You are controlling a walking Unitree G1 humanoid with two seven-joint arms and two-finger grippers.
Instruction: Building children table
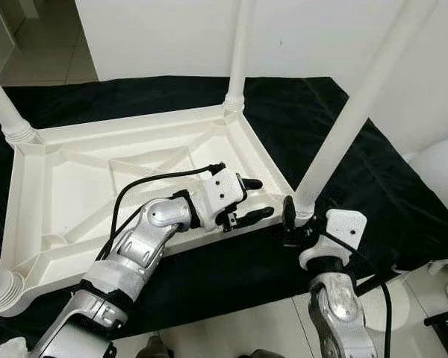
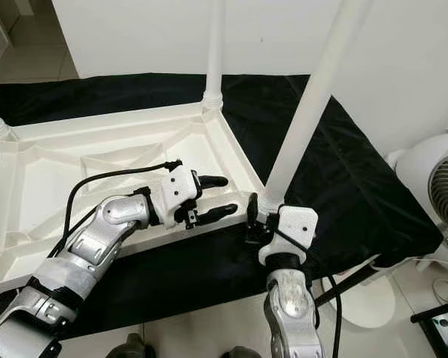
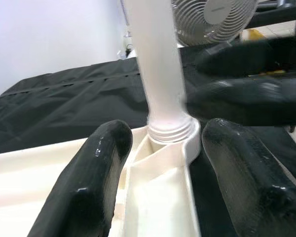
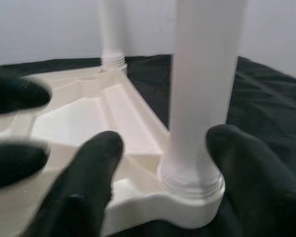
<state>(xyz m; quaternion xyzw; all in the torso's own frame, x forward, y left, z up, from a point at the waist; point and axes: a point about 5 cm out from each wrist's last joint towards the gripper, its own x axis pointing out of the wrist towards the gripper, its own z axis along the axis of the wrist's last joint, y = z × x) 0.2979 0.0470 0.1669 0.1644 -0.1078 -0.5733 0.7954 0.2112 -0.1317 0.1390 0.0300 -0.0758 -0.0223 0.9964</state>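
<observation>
Table (image 1: 75, 186) lay upside down on black cloth (image 1: 358, 171), legs up. Left gripper (image 1: 252, 199) spread over near rim. Right wrist view: right gripper (image 4: 163, 163) spread wide around leg (image 4: 202, 74) base, not gripping.

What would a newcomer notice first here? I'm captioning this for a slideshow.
A white table lies upside down on a black cloth, its legs pointing up. Both hands meet at its near right corner: the right hand open around the base of that leg, the left hand open beside it.
</observation>
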